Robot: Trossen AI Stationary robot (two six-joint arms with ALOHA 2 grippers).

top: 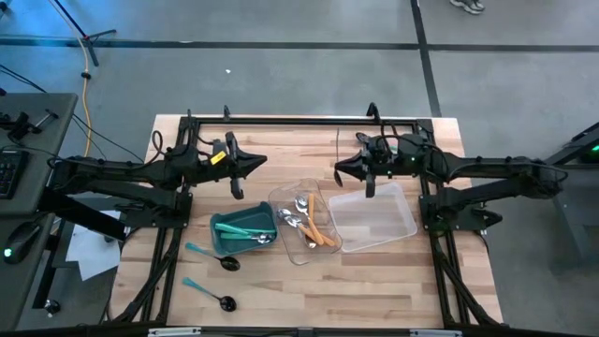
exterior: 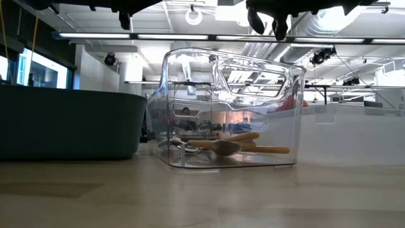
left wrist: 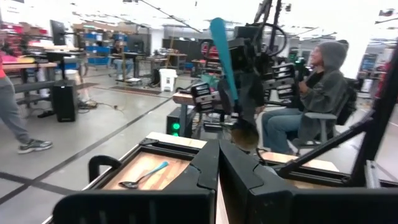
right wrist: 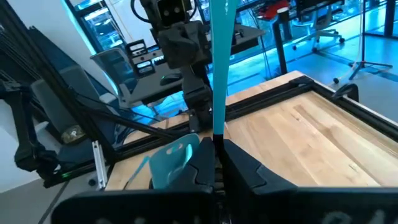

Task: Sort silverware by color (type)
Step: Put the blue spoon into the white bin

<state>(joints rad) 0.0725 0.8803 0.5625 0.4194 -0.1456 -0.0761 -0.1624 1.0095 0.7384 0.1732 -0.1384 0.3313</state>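
Between the closed fingers of the right claw (right wrist: 217, 142) stood a teal-handled utensil (right wrist: 217, 62), pinched low on its slim handle, which rose almost upright; its head could not be made out with certainty. Below and nearer the front, the teal bin (top: 217, 227) held more teal-handled pieces; touching its side, the small clear tray (top: 281, 199) held the orange-handled spoons (top: 321, 234) and some silver ones; the large clear tray (top: 374, 220) beside that looked bare; two loose spoons (top: 213, 257) with teal handles and black heads lay on the worktop (top: 281, 290) in front of the bin. The likeliest trouble, as I judged it, was the thin handle pivoting or slipping in so narrow a pinch while it travelled; a release from height could also bounce the piece off the bin's rim or drop it among the orange ones in the tray alongside. Both arms reached level over the back of the worktop, facing each other across the gap; the left claw (left wrist: 217, 155) was shut on nothing and waited there.
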